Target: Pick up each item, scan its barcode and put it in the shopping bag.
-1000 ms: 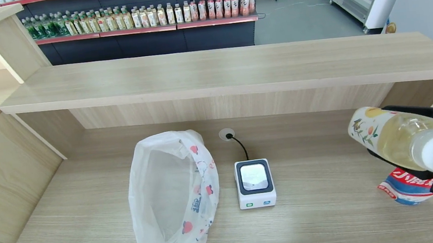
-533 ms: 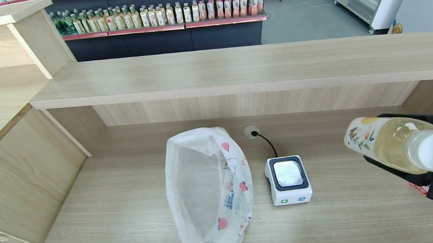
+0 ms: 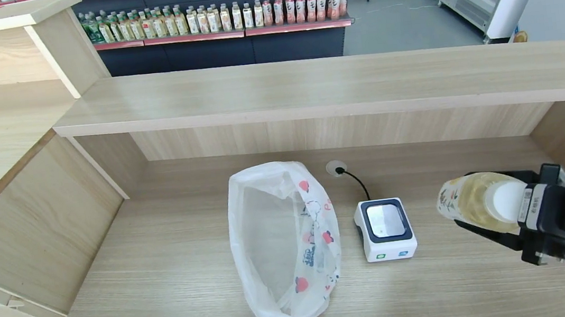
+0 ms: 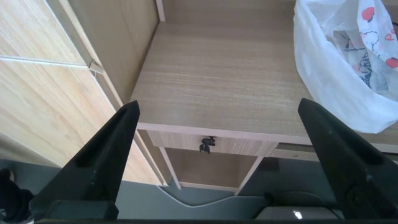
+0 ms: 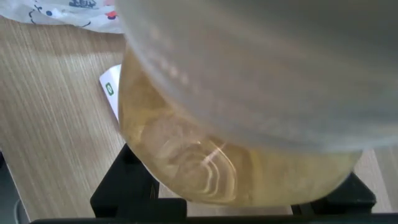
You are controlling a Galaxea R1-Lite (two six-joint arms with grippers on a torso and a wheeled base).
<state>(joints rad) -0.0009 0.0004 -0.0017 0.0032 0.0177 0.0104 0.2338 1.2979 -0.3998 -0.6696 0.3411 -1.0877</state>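
A clear bottle of yellow drink [image 3: 471,201] with a white cap and flowered label hangs tilted above the counter, just right of the white barcode scanner [image 3: 385,229]. My right gripper [image 3: 490,205] is shut on the bottle, with black fingers [image 3: 505,174] above and below it. In the right wrist view the bottle [image 5: 249,124] is very close, with a scanner corner [image 5: 111,93] beneath it. The white printed shopping bag [image 3: 284,243] stands open left of the scanner. My left gripper [image 4: 221,155] is open over the counter's front edge, with the bag [image 4: 348,62] off to one side.
A black cable [image 3: 355,181] runs from the scanner to a hole in the wooden counter [image 3: 166,257]. A raised ledge [image 3: 306,86] spans the back and a side wall [image 3: 39,218] closes the left. Stocked store shelves stand behind.
The head camera has turned, shifting the scene rightward. My right gripper has carried the bottle lower and closer to the scanner. The red and blue packet beneath it has passed out of sight.
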